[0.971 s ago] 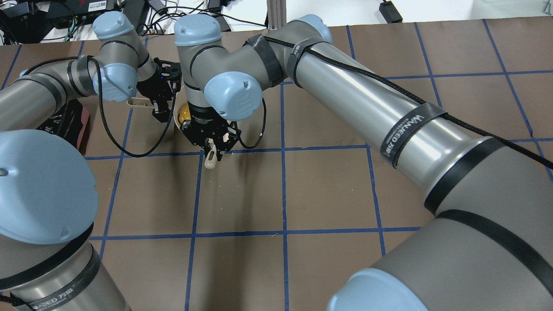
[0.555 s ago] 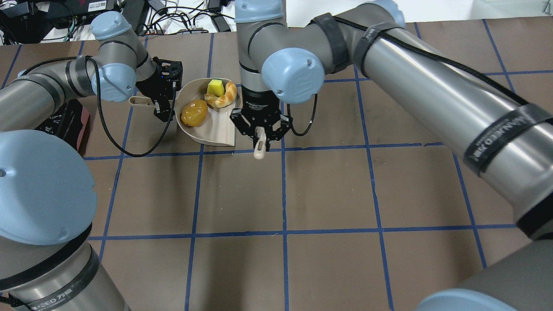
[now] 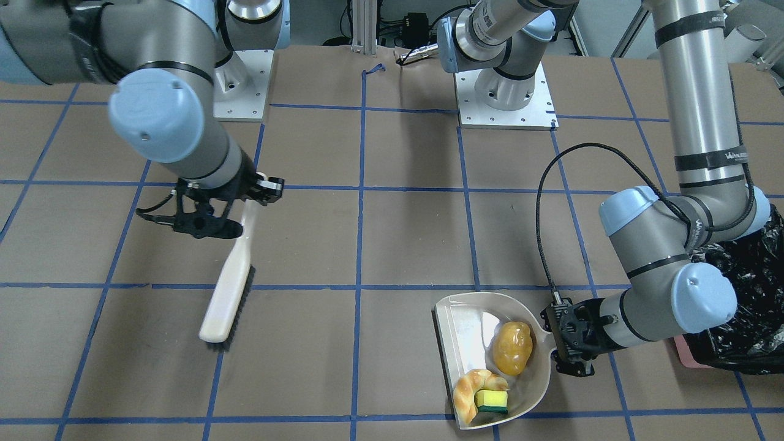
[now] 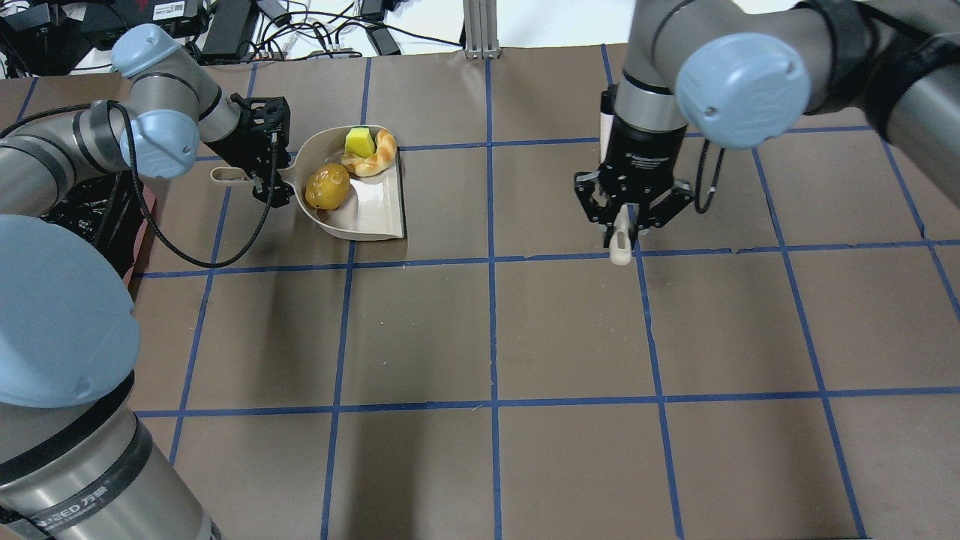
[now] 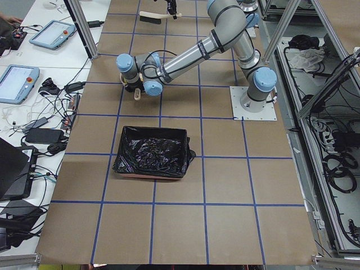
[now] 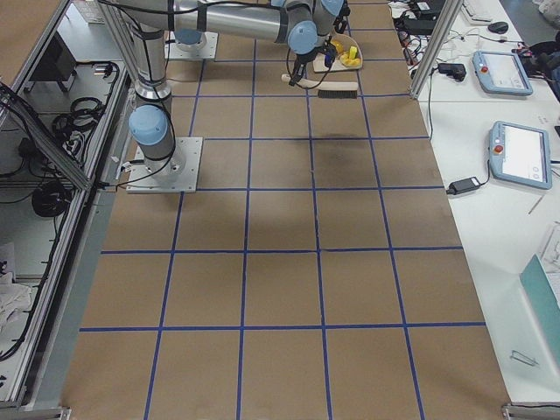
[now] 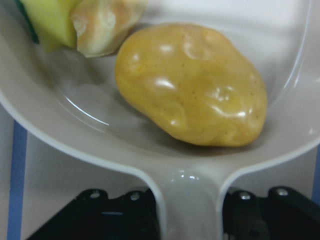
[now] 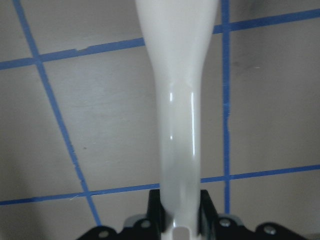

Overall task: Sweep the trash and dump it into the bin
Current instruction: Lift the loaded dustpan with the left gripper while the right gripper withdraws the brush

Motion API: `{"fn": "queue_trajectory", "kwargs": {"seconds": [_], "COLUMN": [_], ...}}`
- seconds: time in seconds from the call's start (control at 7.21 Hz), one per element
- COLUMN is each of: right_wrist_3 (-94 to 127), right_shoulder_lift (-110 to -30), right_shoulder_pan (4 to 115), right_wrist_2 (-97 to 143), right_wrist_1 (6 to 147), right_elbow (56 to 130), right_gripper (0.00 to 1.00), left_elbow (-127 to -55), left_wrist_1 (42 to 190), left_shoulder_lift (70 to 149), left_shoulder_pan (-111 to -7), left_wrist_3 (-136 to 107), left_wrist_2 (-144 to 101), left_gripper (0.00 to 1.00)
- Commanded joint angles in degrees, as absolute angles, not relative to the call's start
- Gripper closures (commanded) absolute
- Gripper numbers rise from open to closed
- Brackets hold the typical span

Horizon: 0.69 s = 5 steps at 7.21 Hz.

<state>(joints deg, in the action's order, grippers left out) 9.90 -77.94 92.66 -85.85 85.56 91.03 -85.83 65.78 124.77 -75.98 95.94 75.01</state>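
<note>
1. The beige plastic dustpan (image 3: 465,327) is held in the lower right of the front-facing view, just above the brown paper-covered table (image 3: 404,202) with its blue tape grid. Its open edge faces the frame's left.
2. All the trash lies inside the pan. The lumpy yellow-brown toy potato (image 3: 513,348) is nearest the handle. The tan curved toy croissant (image 3: 471,389) lies lower in the frame. The small yellow-and-green sponge block (image 3: 492,400) is tucked against the croissant, touching it.
3. The left gripper (image 7: 189,210) is clamped on the dustpan's handle, one black finger (image 7: 120,210) on either side of it, as the left wrist view shows.
4. The pink rectangular bin lined with a crinkled black plastic bag (image 3: 747,294) stands at the right edge of the front-facing view, just beyond the left arm's elbow. It is near the pan but apart from it.
5. The right gripper (image 4: 624,221) is in the upper right of the overhead view, well apart from the dustpan. It grips the narrow handle of a cream hand brush with dark bristles (image 3: 226,294).
6. In the front-facing view the brush slants from the gripper toward the lower left. Whether its bristles touch the paper cannot be told.
</note>
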Motion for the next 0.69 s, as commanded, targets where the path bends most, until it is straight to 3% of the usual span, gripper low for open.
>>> {"fn": "queue_trajectory", "kwargs": {"seconds": [0.0, 0.56], "right_wrist_3": [0.29, -12.54], "right_shoulder_lift": [-80.24, -79.72], "right_shoulder_pan": [83.27, 72.96], "right_wrist_2": [-90.33, -92.35], "right_wrist_1": [83.67, 84.90], "right_elbow": [92.46, 96.32], "right_gripper": [1.00, 1.00], "left_elbow": [-84.82, -81.23], "left_wrist_1": [70.02, 83.78], "left_shoulder_lift": [122.88, 115.59], "left_shoulder_pan": [-74.54, -67.02], "left_wrist_3": [95.98, 104.55], "left_wrist_2": [70.16, 71.88], "left_gripper": [1.00, 1.00]}}
